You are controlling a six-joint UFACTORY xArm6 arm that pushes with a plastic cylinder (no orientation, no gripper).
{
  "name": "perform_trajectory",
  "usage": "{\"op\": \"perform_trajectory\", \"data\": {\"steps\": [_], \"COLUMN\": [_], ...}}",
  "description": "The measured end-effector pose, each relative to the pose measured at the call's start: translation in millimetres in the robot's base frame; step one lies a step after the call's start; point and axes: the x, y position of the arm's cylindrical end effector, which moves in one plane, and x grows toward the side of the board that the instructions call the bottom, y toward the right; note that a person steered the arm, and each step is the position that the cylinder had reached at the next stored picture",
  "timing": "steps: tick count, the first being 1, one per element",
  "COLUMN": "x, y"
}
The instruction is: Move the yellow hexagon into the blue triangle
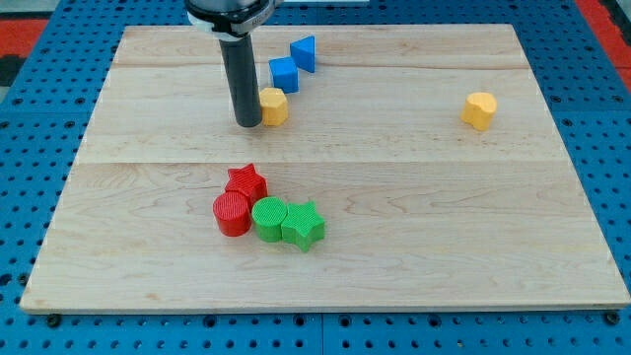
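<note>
The yellow hexagon [274, 106] lies in the upper left part of the wooden board [394, 197]. My tip [247, 124] is right at its left side, touching or nearly touching it. A blue cube [284, 74] sits just above and right of the hexagon, touching or almost touching it. The blue triangle [304, 53] lies further up and right, close to the cube's upper right corner.
A yellow heart [479, 109] lies at the right. A red star [246, 182], a red cylinder [233, 213], a green cylinder [268, 218] and a green star [304, 225] cluster below the middle. The board ends in a blue pegboard [39, 118] all around.
</note>
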Motion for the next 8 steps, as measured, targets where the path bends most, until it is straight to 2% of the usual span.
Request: {"op": "perform_trajectory", "data": {"steps": [1, 2, 3, 5, 7, 8], "x": [23, -9, -36, -17, -59, -53], "y": [3, 6, 44, 63, 85, 177]}}
